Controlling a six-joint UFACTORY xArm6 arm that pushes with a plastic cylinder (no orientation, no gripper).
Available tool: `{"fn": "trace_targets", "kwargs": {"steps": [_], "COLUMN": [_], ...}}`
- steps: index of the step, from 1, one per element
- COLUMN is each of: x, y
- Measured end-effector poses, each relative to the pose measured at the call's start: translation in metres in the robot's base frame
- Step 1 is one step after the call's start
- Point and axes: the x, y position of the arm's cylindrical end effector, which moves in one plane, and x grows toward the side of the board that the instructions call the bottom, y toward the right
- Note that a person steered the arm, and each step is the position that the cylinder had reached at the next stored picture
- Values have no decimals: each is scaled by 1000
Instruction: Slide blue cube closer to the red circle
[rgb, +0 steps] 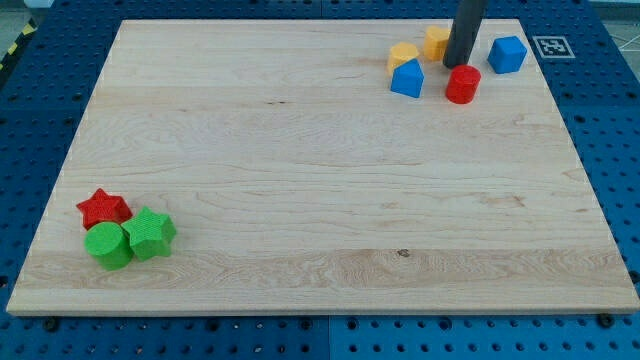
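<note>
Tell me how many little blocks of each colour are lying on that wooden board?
Red: 2, the red star and the red circle.
Green: 2, the green circle and the green star.
Blue: 2, the blue cube and another blue block.
Yellow: 2, one yellow block and a second.
Total: 8 blocks.

Red star (103, 208), green cylinder (108, 245), green star (150, 233) — bottom left, two yellow blocks (404, 54) (436, 41), blue wedge-like block (407, 79)

Blue cube (508, 54) right of red circle (463, 85), apart.
</note>
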Motion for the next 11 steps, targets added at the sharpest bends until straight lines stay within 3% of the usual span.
{"fn": "trace_targets", "kwargs": {"steps": [2, 3, 4, 8, 11], "x": [-58, -67, -54, 2, 27], "y": [26, 62, 88, 88, 58]}}
